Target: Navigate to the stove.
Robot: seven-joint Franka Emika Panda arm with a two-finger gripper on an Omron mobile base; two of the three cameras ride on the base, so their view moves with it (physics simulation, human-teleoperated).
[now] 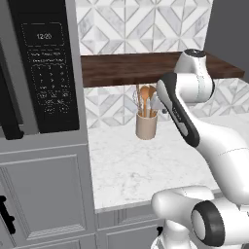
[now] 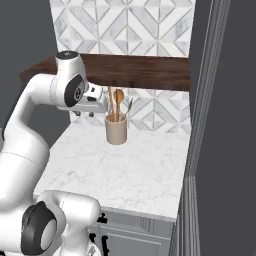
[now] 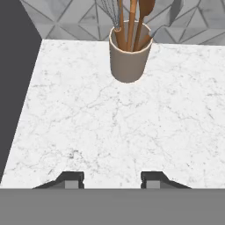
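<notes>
Gripper (image 3: pixel 112 179) spread, holding nothing, hanging over bare marble bench (image 3: pixel 110 127). Just ahead, utensil crock (image 3: pixel 128 57) against tiled wall (image 3: pixel 66 15). Left of gripper, tall cabinet with black microwave (image 1: pixel 48 73); bench edge falling away dark on the other side. Overhead, wooden shelf (image 1: pixel 136 68). Stove nowhere in sight, so judged barely begun: base must drive on, likely sideways along the bench front.
</notes>
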